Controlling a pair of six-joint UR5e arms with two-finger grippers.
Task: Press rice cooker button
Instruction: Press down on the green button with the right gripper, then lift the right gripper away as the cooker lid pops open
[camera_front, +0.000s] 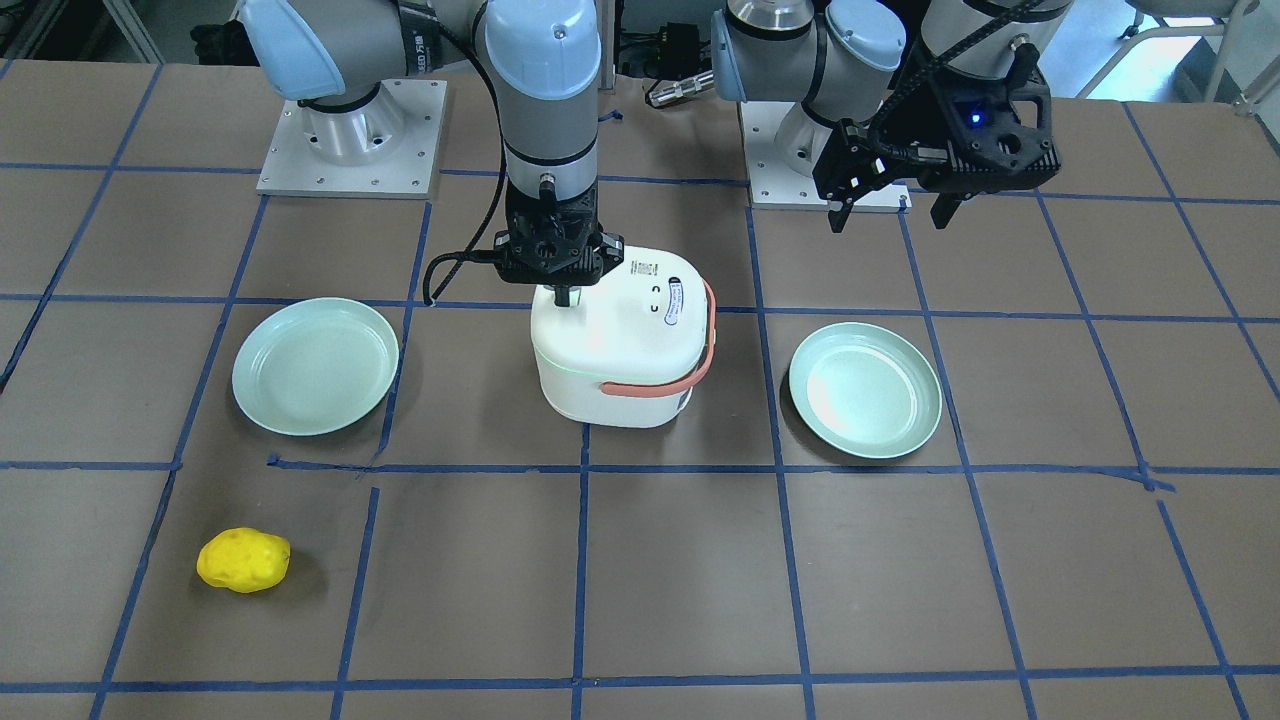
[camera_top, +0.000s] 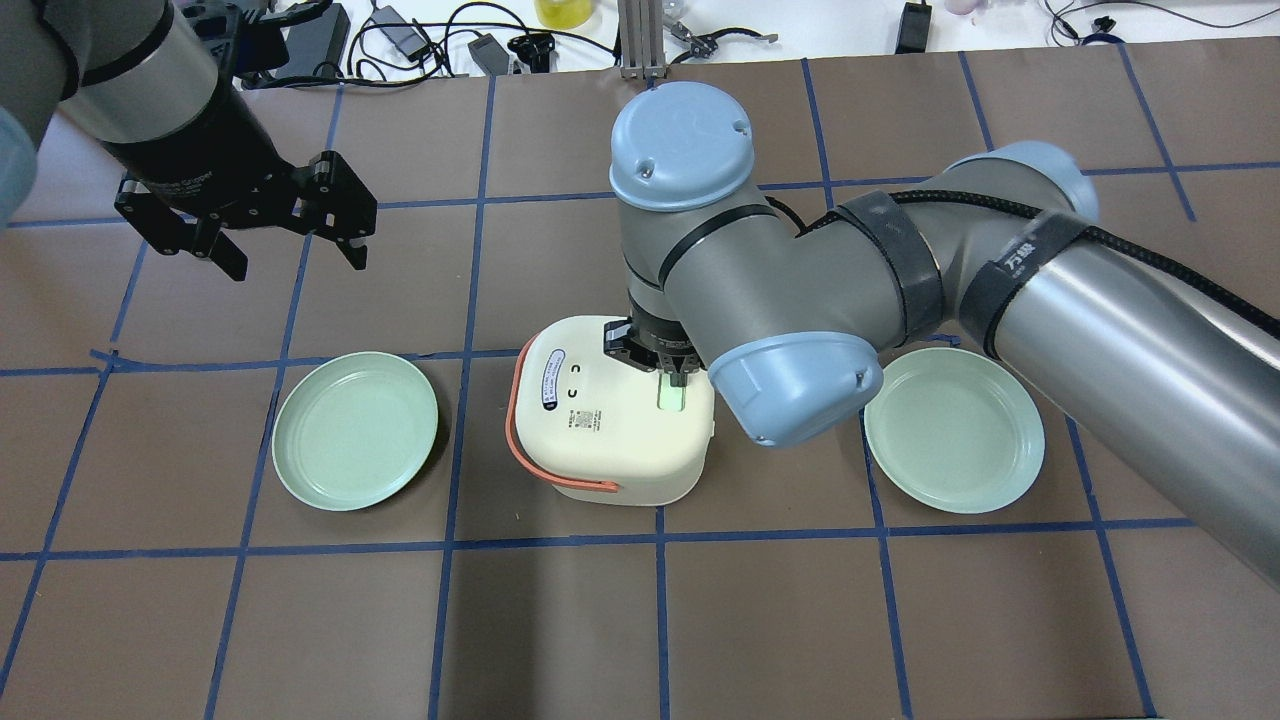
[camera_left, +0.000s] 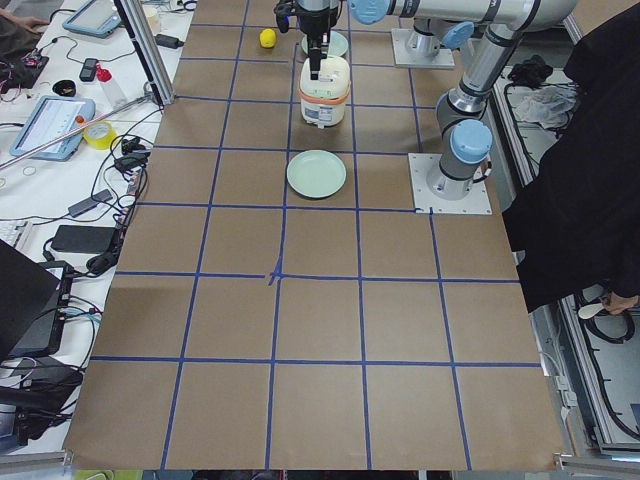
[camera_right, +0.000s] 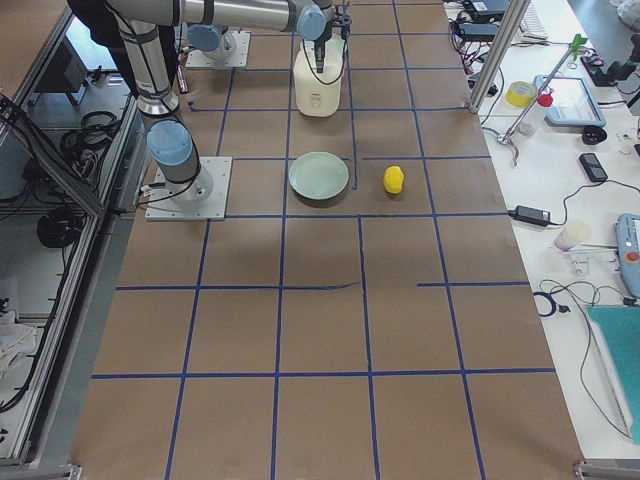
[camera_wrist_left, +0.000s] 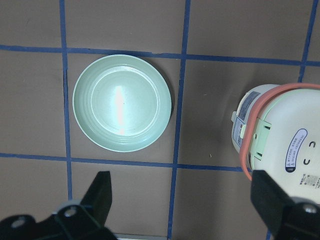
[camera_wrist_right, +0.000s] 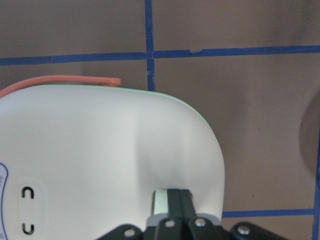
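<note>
Right gripper (camera_front: 566, 295), fingers pressed together, occupying button end of rice cooker (camera_top: 610, 420) lid. Orange handle (camera_top: 520, 440) lying folded along cooker's left side. Left plate (camera_top: 355, 430) and right plate (camera_top: 955, 440) flanking cooker, table (camera_top: 780, 620) strips showing between. Right arm (camera_top: 900, 280) hanging over right plate. Left gripper (camera_top: 290, 245) hovering well apart, jaws spread. Yellow lump (camera_front: 243, 560) sitting far off.

A robotics lab. The bench (camera_left: 320, 300) is papered brown and marked off in a blue tape grid (camera_left: 273, 275), and two industrial robot arms (camera_top: 800, 270) are bolted to metal base plates (camera_front: 350, 140) on it. Aluminium posts (camera_left: 140, 50) stand along its sides beside white side tables (camera_right: 600, 200) strewn with cables (camera_left: 120, 160), tablets (camera_left: 50, 125) and tape rolls (camera_left: 98, 135).
</note>
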